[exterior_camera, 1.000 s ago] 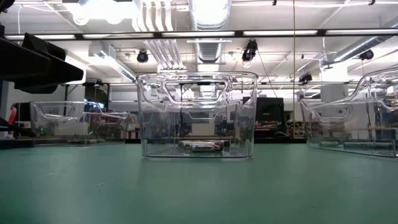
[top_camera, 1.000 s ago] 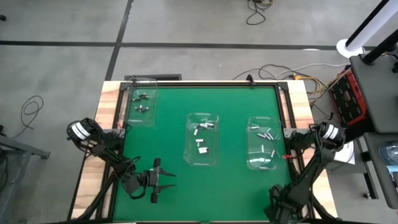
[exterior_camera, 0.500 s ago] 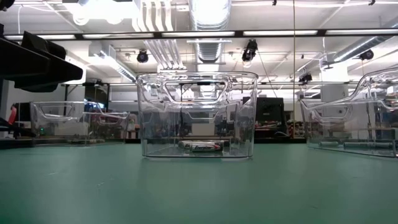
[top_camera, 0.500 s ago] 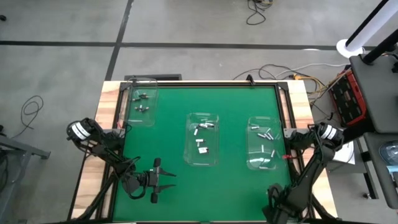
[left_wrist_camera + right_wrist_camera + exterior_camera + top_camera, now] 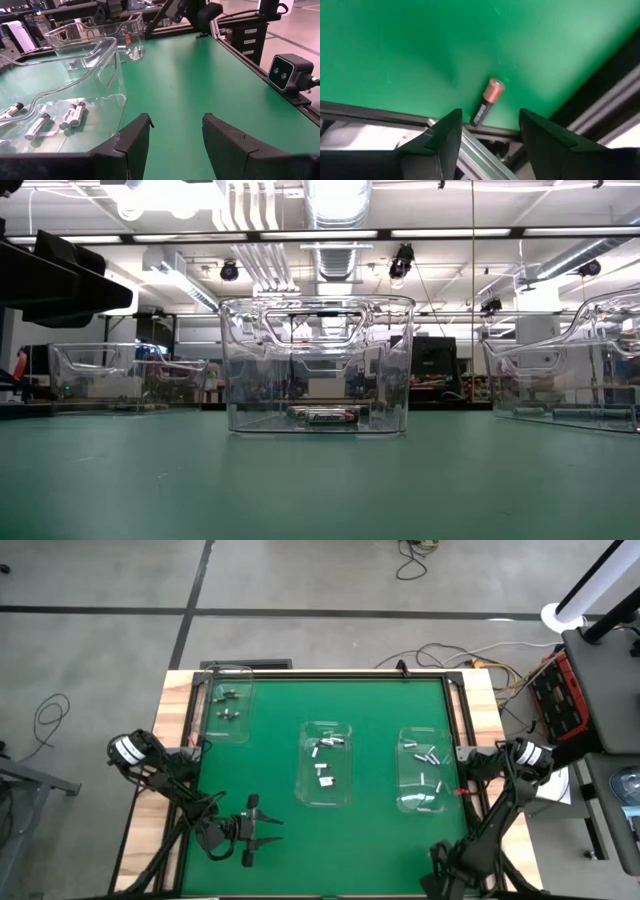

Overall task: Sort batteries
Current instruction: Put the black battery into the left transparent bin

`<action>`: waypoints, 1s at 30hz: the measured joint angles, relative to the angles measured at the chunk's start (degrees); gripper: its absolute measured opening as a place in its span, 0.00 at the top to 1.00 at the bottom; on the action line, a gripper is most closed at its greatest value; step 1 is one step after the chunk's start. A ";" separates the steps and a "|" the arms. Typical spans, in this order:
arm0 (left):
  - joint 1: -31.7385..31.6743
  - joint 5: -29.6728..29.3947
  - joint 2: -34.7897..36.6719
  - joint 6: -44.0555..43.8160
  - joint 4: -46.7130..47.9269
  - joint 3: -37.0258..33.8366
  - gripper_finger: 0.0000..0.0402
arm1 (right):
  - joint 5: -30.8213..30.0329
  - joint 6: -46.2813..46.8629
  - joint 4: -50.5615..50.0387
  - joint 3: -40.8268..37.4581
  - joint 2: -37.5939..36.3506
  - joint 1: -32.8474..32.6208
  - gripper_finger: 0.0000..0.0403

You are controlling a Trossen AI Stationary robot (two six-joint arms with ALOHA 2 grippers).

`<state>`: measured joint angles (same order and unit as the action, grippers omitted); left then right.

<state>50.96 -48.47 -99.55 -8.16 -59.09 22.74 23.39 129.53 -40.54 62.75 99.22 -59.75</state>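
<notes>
A copper-topped black battery lies on its side on the green mat, close to the table's dark frame rail. My right gripper is open just above it, one finger on either side, touching nothing. In the high view this gripper is at the near right corner and the arm hides the battery. My left gripper waits open at the near left, empty, pointing toward the right. Silvery batteries lie flat on the floor of the middle clear bin.
A right clear bin holds more batteries, and a far-left clear bin holds a few dark ones. The middle bin stands in the mat's centre. Bare green mat lies between the bins and along the near edge.
My right arm has crept a little toward the table's near edge. Nothing else has moved.
</notes>
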 joint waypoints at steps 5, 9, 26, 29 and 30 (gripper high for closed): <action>0.00 0.48 0.00 0.20 0.00 0.00 0.59 | -3.91 0.54 7.85 -3.32 0.17 0.00 0.56; 0.00 1.49 0.00 0.67 -0.52 0.00 0.59 | -4.68 1.36 10.28 -5.44 0.00 0.02 0.61; 0.38 13.22 -2.27 19.09 -25.32 0.00 0.61 | -15.21 -4.82 8.63 -4.11 0.13 0.07 0.95; 0.26 13.17 -3.43 19.88 -28.51 -0.02 0.61 | -24.46 -8.19 5.57 0.11 0.53 0.54 0.95; 0.09 13.16 -3.76 19.98 -29.71 -0.04 0.61 | -28.56 -9.84 4.24 1.98 0.55 0.81 0.95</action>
<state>51.05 -35.31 -103.31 11.81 -88.80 22.70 -5.17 119.69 -36.30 64.74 99.77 -58.94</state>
